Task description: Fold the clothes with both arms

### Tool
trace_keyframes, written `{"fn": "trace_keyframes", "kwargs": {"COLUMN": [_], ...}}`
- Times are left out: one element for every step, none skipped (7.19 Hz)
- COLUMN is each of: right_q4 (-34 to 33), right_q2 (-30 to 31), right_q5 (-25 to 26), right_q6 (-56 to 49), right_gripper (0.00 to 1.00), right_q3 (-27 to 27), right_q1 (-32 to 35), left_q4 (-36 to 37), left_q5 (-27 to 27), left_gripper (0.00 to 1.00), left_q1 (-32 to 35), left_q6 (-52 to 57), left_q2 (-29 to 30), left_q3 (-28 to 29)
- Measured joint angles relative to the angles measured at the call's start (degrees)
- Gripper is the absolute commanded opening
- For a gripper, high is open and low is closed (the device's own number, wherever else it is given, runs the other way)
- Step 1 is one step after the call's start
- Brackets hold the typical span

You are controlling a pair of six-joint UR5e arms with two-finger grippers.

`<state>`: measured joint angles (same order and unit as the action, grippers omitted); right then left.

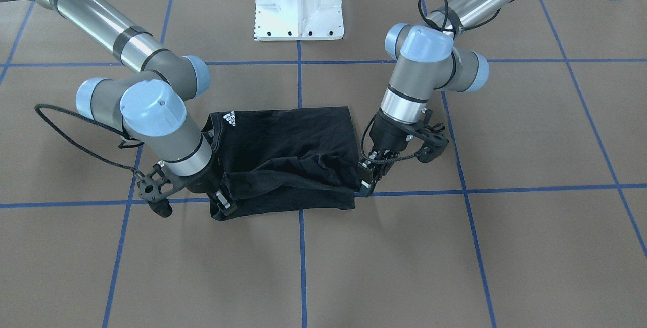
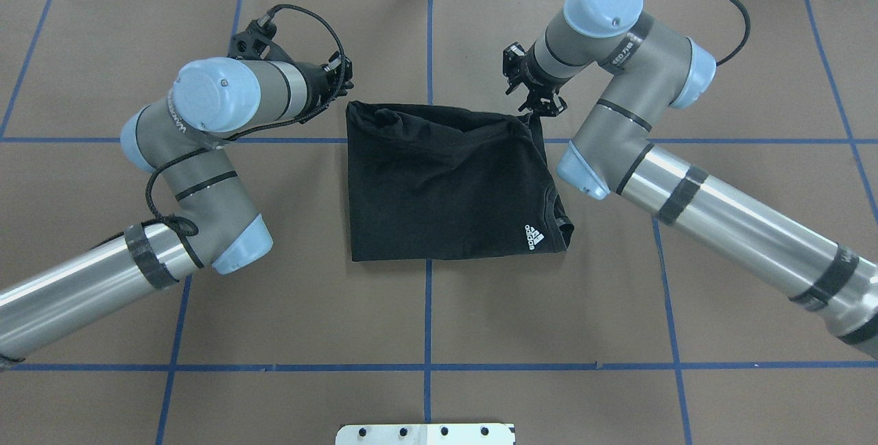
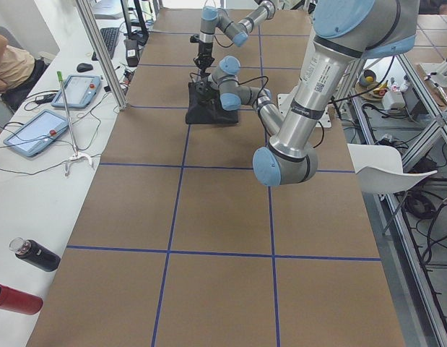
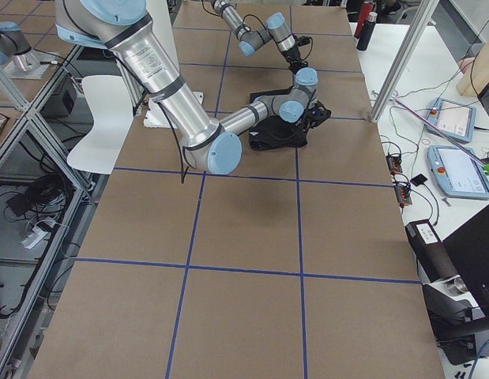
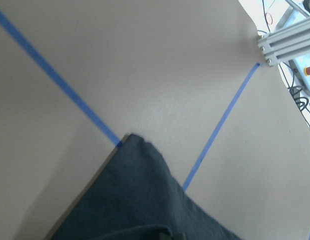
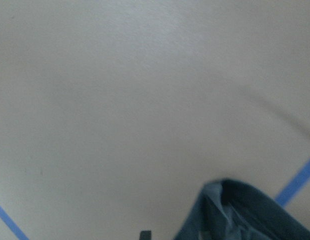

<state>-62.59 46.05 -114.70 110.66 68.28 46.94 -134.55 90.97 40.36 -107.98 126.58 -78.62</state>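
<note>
The black T-shirt [image 1: 288, 141] lies folded to a rough rectangle at the table's middle, its small white logo [image 1: 233, 118] by the collar facing up. The same T-shirt [image 2: 439, 184] shows its far edge raised and wrinkled in the overhead view. My left gripper [image 1: 368, 182] pinches one corner of that raised edge, and my right gripper [image 1: 223, 200] is open at the opposite corner. The top layer sags between them. From overhead, the left gripper [image 2: 341, 80] and right gripper [image 2: 537, 103] sit at the shirt's two far corners. Both wrist views show dark cloth and brown table.
Blue tape lines [image 2: 429, 308] grid the brown table. The white pedestal base [image 1: 298, 4] stands on the robot's side. A side bench holds tablets [image 3: 35, 134] and bottles [image 3: 35, 254], and a person's arm [image 3: 6, 61] rests at its far end.
</note>
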Motion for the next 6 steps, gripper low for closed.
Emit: {"fn": "trace_keyframes", "kwargs": {"right_q4": [1.09,1.52,1.6,1.51,1.45,1.41], "right_q2": [-1.55,-1.61,-0.63,0.82,2.66,5.1], "right_q5": [-1.85,-3.71,-4.54,-4.84,-4.9,-4.92], "right_q6": [-3.85,-5.92,-6.71,-7.01,-7.51,-10.06], "right_gripper": [1.0,1.0,1.0,1.0,1.0,1.0], "right_q3": [-3.37,-3.89,-2.56,-0.39,2.01,4.58], "right_q1": [2.53,4.21,4.81,4.96,5.01,5.34], "left_q4": [-2.24,-3.16,-3.49,-3.65,-3.62,-3.31], "left_q5": [0.09,0.34,0.94,2.04,3.41,4.87], "left_gripper": [1.0,1.0,1.0,1.0,1.0,1.0], "left_q1": [2.07,3.35,3.92,4.16,4.27,4.35], "left_q6": [2.34,3.45,3.92,4.5,6.3,10.29], "left_q2": [0.76,1.02,1.05,0.91,0.38,-1.39], "left_q3": [3.23,4.48,4.77,4.58,3.64,0.82]}}
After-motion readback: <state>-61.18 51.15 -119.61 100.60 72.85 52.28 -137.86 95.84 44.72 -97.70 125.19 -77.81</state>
